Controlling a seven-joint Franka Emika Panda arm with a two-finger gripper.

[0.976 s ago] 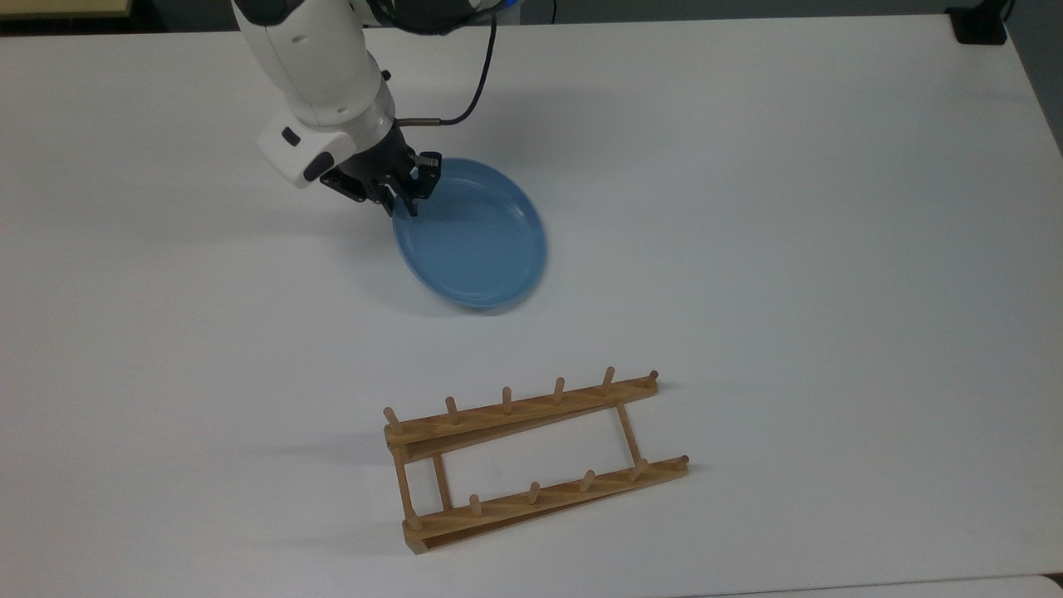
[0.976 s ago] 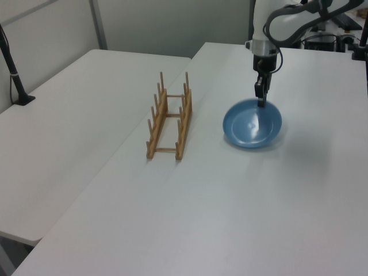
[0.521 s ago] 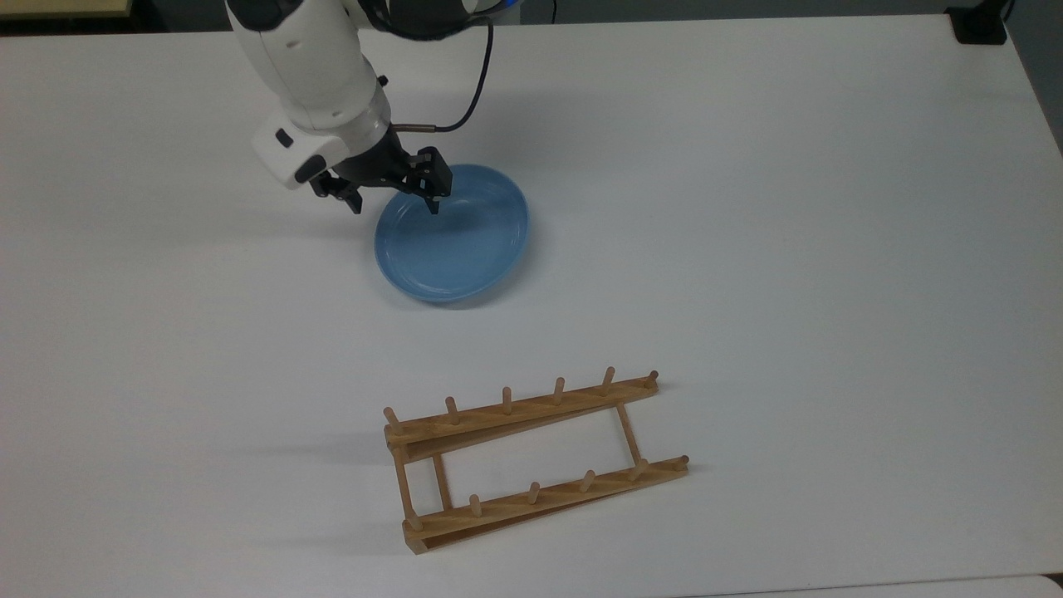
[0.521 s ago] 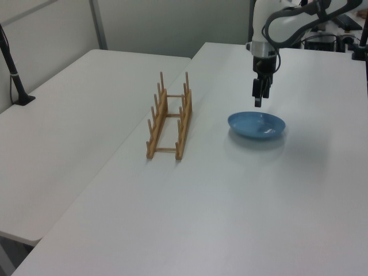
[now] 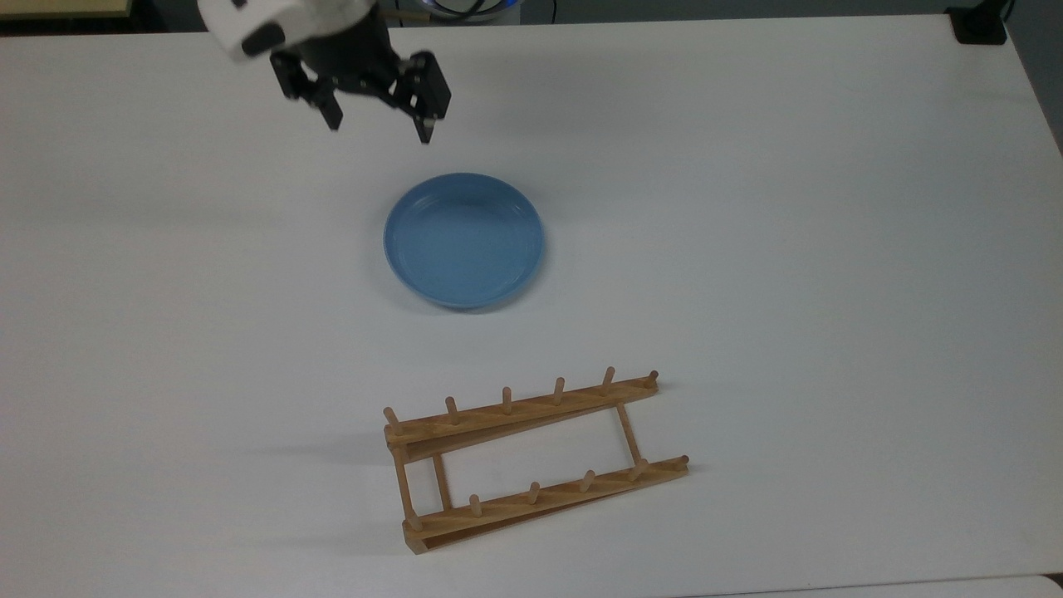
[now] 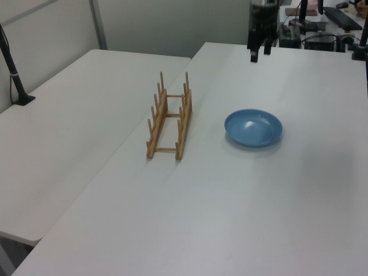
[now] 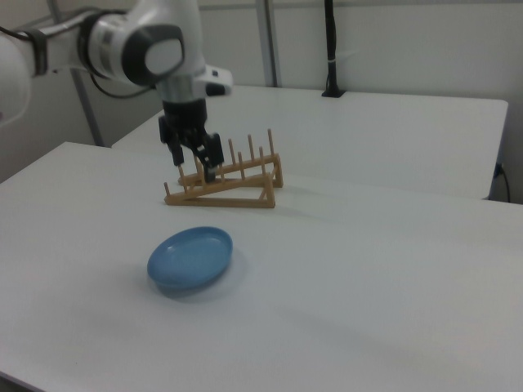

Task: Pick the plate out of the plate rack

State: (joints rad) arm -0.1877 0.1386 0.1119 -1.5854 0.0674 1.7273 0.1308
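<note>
gripper (image 5: pixel 379 124): fingers spread apart, holding nothing, raised above the table (image 5: pixel 789 249) | plate (image 5: pixel 464 240): light blue, lying flat on the table, below the gripper in the top view, apart from it | plate rack (image 5: pixel 531 457): wooden, no plate in it, well apart from the plate | writing: none readable

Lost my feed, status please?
Gripper open, empty, raised above the table. Plate flat on table, out of the rack. Nothing in the way.
</note>
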